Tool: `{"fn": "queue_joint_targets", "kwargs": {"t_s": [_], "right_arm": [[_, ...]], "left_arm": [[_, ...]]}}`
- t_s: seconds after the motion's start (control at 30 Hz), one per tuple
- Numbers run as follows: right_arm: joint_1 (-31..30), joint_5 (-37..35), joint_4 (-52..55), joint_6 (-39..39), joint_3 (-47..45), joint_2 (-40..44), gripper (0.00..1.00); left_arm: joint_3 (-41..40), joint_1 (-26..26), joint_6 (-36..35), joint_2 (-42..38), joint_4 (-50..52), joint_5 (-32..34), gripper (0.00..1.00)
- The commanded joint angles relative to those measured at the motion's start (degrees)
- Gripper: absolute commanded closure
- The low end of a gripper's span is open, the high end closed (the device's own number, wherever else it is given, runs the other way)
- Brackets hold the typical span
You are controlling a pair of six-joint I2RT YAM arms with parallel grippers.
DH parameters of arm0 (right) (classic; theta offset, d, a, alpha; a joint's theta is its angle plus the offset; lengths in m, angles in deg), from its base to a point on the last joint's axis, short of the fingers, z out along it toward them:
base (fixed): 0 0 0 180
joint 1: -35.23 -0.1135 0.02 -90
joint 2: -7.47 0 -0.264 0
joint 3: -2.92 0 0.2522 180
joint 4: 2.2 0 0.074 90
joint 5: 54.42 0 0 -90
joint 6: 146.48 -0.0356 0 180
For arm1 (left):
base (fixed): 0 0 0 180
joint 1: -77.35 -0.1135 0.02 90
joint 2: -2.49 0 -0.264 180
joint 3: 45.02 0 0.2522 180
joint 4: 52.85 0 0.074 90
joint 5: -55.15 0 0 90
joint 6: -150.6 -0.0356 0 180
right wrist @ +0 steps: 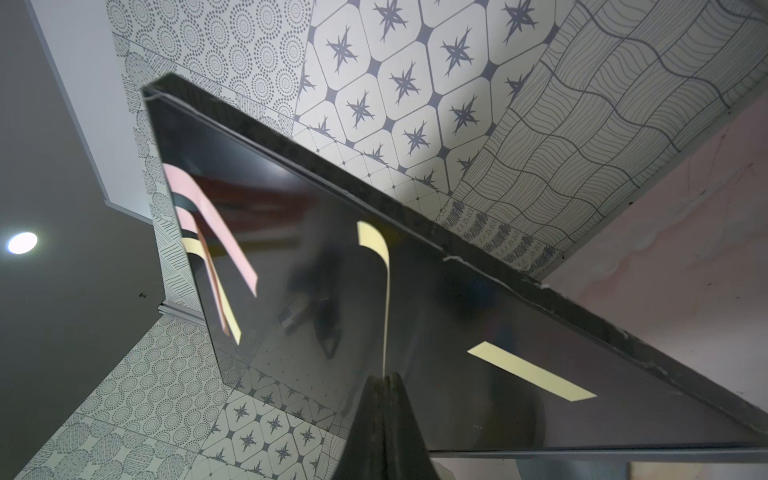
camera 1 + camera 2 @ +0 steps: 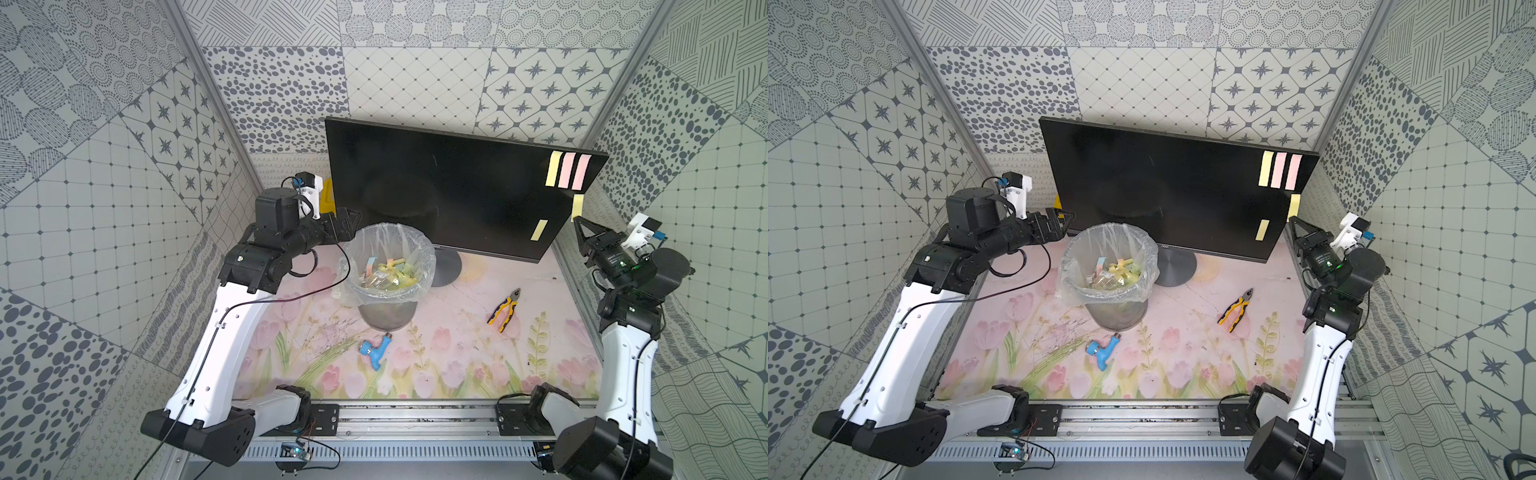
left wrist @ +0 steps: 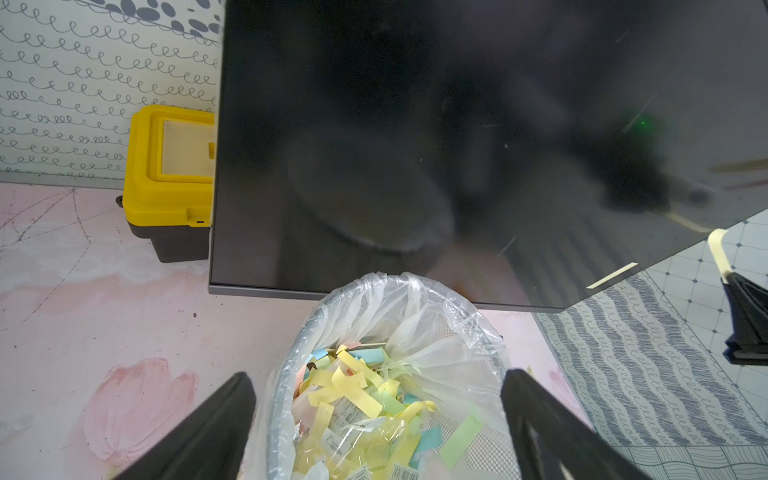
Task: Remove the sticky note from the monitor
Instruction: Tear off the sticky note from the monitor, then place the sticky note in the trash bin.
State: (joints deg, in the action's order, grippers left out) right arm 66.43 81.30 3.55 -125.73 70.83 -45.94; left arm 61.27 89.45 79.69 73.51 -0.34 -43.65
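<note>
Sticky note [image 1: 372, 237] at monitor [image 2: 436, 187] edge, pinched in right gripper [image 2: 577, 220]; left gripper [image 3: 378, 374] wide near bin [image 2: 386, 316]

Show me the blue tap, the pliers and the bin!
blue plastic tap [image 2: 372, 352], in a top view, its middle
yellow-and-black pliers [image 2: 509, 302], in a top view, near the joint
grey round bin with clear bag [image 2: 388, 318], in a top view, outer wall

A: What has the right gripper [image 1: 384, 380] got?
B: Its jaws are pressed together on the end of a sticky note [image 1: 374, 241], a yellow one curling in front of the monitor [image 1: 457, 311].
A: Anything else?
B: A yellow strip [image 1: 532, 376] lies flat on the screen, and pink strips [image 1: 224, 232] curl near its corner.
</note>
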Motion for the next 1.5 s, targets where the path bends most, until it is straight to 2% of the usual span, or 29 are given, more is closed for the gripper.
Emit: {"fn": "queue_joint_targets", "kwargs": {"t_s": [0.0, 0.2, 0.3, 0.4, 0.5, 0.63, 0.77, 0.9, 1.0, 1.17, 1.47], "right_arm": [[-0.14, -2.65, 2.55, 3.12, 2.44, 3.29, 1.00], [-0.30, -3.01, 5.02, 4.68, 4.76, 7.11, 1.00], [-2.21, -3.19, 7.31, 7.89, 6.83, 8.96, 1.00], [-9.26, -4.90, 13.14, 14.97, 11.35, 8.62, 1.00], [-19.86, -10.51, 18.79, 23.36, 16.62, 6.90, 1.00], [-34.49, -15.42, 19.48, 29.18, 21.54, 2.13, 1.00], [-51.22, -22.09, 24.96, 39.51, 28.65, -6.75, 1.00], [-63.42, -27.62, 28.88, 45.32, 34.86, -17.98, 1.00], [-68.82, -31.38, 32.18, 49.21, 38.86, -24.16, 1.00], [-76.13, -38.74, 44.68, 57.61, 49.60, -33.10, 1.00], [-80.33, -41.49, 56.21, 63.29, 54.11, -40.20, 1.00]], "left_arm": [[1.11, -0.25, -2.57, 0.21, -3.31, 1.85, 0.02], [0.60, -0.30, -3.61, -0.26, -3.89, 5.19, 0.01], [0.37, -0.49, -3.51, -0.34, -3.99, 7.58, 0.01], [0.15, -0.74, -3.23, -0.24, -3.70, 8.97, 0.01], [0.03, -0.87, -3.10, -0.14, -3.76, 9.22, 0.01], [-0.22, -0.94, -3.32, -0.34, -3.72, 9.85, 0.01], [-0.79, -1.27, -3.82, -0.95, -3.50, 11.46, 0.01], [-1.92, -1.92, -3.71, -1.95, -3.34, 12.92, 0.01], [-2.85, -2.22, -3.79, -3.04, -3.23, 14.11, 0.01], [-3.97, -2.43, -4.40, -4.42, -2.97, 15.26, 0.01], [-4.29, -2.45, -4.77, -4.94, -2.97, 15.20, 0.01]]}}
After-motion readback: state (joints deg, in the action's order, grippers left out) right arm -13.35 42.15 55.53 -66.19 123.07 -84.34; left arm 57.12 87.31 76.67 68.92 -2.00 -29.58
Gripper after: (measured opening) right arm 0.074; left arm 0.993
